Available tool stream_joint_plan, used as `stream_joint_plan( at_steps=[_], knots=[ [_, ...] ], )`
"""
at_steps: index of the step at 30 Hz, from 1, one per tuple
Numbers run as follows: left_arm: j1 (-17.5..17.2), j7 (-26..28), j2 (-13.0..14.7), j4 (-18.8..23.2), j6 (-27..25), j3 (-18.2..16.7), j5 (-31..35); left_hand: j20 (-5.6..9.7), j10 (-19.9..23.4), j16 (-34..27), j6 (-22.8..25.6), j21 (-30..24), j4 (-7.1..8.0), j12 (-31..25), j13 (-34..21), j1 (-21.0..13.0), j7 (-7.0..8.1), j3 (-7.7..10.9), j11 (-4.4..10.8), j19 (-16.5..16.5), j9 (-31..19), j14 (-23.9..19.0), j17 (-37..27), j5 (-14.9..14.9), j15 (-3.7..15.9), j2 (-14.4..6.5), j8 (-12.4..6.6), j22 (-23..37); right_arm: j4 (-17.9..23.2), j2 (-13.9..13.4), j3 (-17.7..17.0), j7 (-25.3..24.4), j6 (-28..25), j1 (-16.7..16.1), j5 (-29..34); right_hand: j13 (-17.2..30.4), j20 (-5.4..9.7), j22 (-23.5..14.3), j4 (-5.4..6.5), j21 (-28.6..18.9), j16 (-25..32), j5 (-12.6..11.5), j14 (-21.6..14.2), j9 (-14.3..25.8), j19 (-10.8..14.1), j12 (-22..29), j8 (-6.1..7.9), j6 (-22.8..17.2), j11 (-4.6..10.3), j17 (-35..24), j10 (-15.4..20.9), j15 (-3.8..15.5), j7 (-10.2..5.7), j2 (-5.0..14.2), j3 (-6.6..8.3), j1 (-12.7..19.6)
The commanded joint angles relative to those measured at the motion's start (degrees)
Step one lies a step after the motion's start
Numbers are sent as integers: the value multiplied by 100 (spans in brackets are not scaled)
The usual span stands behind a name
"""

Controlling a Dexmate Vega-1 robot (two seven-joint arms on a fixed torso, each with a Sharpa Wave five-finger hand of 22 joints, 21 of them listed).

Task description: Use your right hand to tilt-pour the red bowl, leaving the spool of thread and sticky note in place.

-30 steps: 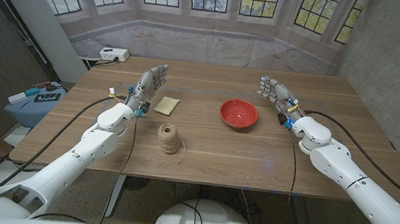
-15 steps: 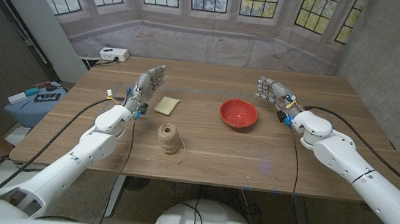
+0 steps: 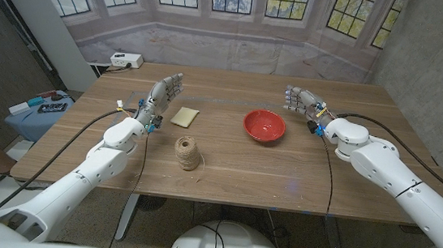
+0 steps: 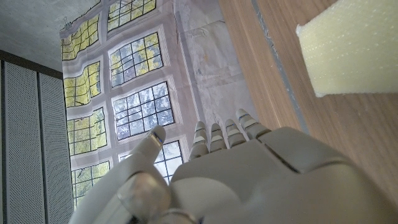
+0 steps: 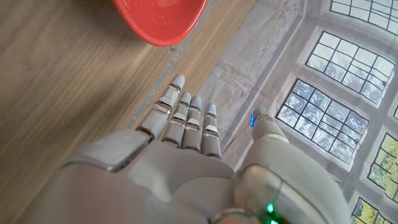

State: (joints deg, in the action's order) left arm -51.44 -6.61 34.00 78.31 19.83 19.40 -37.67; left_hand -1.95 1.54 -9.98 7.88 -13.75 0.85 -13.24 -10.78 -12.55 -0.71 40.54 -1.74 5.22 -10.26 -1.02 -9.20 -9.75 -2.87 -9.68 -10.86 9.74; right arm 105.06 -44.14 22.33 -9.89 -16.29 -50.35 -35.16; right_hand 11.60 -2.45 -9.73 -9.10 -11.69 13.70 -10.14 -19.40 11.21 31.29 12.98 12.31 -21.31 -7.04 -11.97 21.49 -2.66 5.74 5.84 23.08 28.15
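Note:
The red bowl sits upright on the wooden table, right of centre; its rim also shows in the right wrist view. My right hand hovers open to the bowl's right and a little behind it, fingers apart, touching nothing. A spool of brown thread stands near the table's front, left of centre. The pale yellow sticky note lies behind the spool and shows again in the left wrist view. My left hand is held open just left of the note.
A white power strip lies on the table's far left corner. A blue box stands off the left edge. Bare wood stretches along the front and right of the bowl.
My right forearm has swung outward and its hand has edged slightly left toward the bowl. Bowl, spool, note and left hand have stayed put.

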Motion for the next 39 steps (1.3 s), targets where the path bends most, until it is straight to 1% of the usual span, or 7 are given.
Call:
stream_joint_plan(
  at_steps=[1,7,11,19,25,27,39],
  knots=[
    [-4,-6,-12,-13,16,12,2,14,68,-31,82,18,-34,20,-17,-28,16,2,-17,69,-13,-43,-34,-26,-18,18,-1,17,367,-283,20,-143,-735,160,12,30,-5,-14,-49,-37,33,-29,-75,-1,76,24,53,-95,-8,-16,79,-6,5,-6,13,125],
    [-14,11,-30,-25,14,19,1,9,117,-37,104,27,-60,9,-18,-48,21,-2,-10,86,-14,-67,-34,-29,-24,17,-5,18,459,-388,101,-132,-1144,339,32,45,-40,-14,-101,-32,27,-29,-97,-3,103,65,73,-187,8,-7,206,-21,35,-54,25,243],
    [-13,16,-46,-41,13,22,-6,2,237,-41,148,40,-94,-24,-19,-79,20,-5,-45,110,-15,-92,-35,-33,-26,10,-15,19,504,-434,170,-116,-1400,461,50,57,-58,-14,-118,-31,29,-24,-125,-4,125,87,83,-242,-10,-2,271,-35,52,-88,26,306],
    [-9,41,-72,-63,21,24,-6,3,306,-41,197,57,-129,-35,-21,-110,14,-12,-37,125,-16,-106,-36,-36,-33,2,-24,21,583,-519,279,-41,-1890,676,26,78,-94,-15,-129,-33,49,-13,-214,-5,175,127,113,-379,10,4,389,-28,63,-141,28,423],
    [-14,52,-76,-45,28,24,-2,8,340,-39,224,67,-148,-39,-22,-128,8,-16,-41,133,-17,-110,-37,-38,-30,-3,-28,21,667,-584,351,-15,-2246,820,20,109,-129,-17,-131,-31,62,-3,-295,-3,222,200,145,-535,2,7,578,-32,86,-182,37,570],
    [-17,58,-78,-37,28,25,1,3,354,-41,228,71,-154,-41,-23,-134,8,-18,-48,136,-17,-117,-37,-38,-33,-4,-27,22,679,-591,352,-27,-2256,819,30,117,-136,-17,-130,-30,60,-2,-301,-2,229,216,152,-569,-3,8,615,-30,92,-191,38,598],
    [-117,114,-62,116,1,44,16,0,406,-41,260,85,-183,-46,-25,-163,-1,-23,-61,153,-18,-130,-38,-42,-46,-12,-28,22,678,-716,560,309,-3015,1255,-66,164,-199,-17,-164,-30,69,-20,-393,1,290,276,143,-637,-1,10,723,-45,128,-257,68,836]
  ],
)
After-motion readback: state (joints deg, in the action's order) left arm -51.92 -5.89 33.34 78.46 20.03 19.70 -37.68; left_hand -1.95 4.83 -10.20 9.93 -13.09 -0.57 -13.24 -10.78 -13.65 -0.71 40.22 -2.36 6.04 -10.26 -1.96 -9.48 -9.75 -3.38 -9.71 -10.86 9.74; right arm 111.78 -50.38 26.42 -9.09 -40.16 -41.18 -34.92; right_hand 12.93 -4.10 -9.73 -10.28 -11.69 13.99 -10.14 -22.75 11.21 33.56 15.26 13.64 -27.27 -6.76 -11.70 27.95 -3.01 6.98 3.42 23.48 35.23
